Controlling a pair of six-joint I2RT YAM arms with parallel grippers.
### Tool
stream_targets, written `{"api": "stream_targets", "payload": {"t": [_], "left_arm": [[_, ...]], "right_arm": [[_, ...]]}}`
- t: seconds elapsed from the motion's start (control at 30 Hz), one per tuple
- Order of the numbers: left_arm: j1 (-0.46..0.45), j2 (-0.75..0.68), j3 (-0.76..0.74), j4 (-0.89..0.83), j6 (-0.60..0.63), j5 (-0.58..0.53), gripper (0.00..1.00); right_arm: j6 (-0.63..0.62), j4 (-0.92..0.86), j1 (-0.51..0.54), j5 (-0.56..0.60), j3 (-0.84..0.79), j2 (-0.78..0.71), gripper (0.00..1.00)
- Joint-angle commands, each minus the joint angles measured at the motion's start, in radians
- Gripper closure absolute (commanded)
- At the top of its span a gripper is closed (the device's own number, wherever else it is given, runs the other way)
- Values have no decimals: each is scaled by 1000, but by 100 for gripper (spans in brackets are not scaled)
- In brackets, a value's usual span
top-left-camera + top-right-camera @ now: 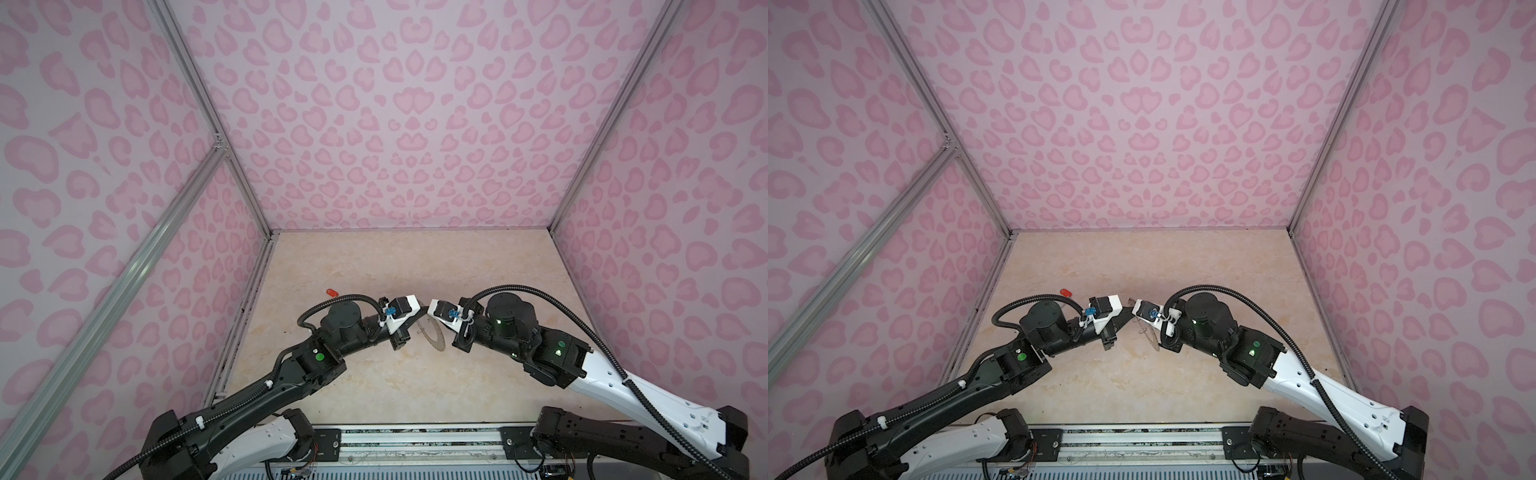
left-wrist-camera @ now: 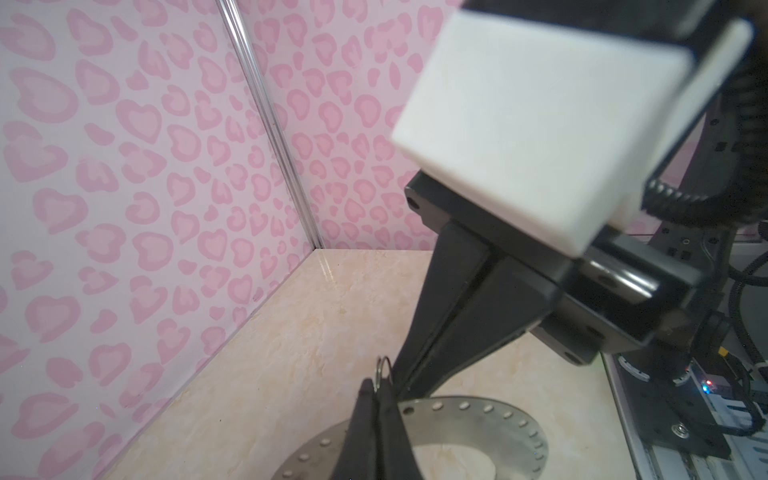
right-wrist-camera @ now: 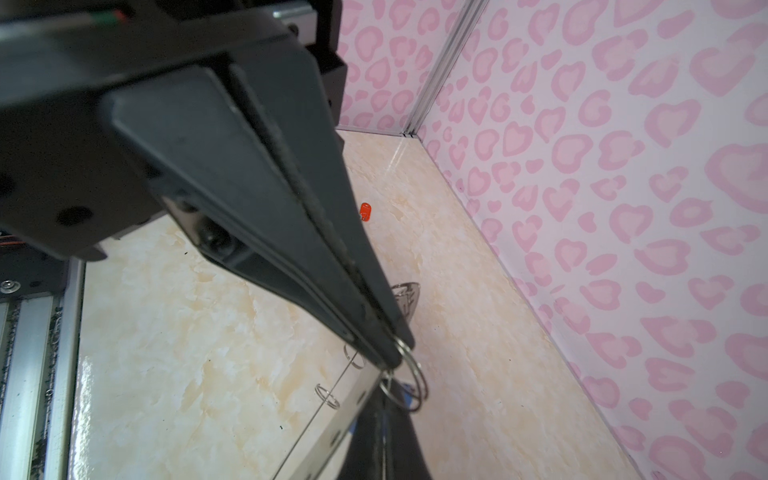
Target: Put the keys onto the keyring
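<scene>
Keyring (image 2: 478, 419) between both tips

I see both clenched: the left gripper (image 2: 376, 388) pinches a thin wire ring (image 2: 380, 368), the right gripper (image 3: 392, 353) a wire loop (image 3: 422, 384). The keyring is held up between them, above the middle of the surface (image 1: 415, 270). The red-tagged key (image 1: 331, 292) lies well apart, behind the left arm (image 1: 291, 374).
</scene>
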Motion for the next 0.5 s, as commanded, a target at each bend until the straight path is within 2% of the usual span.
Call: {"api": "stream_targets", "payload": {"t": [0.0, 0.4, 0.47], "left_arm": [[1, -2, -13, 139, -21, -71, 97], [1, 0, -32, 200, -40, -93, 97], [2, -4, -38, 208, -43, -70, 97]], "right_arm": [[18, -2, 12, -15, 4, 11, 100], [39, 49, 33, 4, -30, 9, 100], [41, 66, 32, 21, -44, -4, 89]]}}
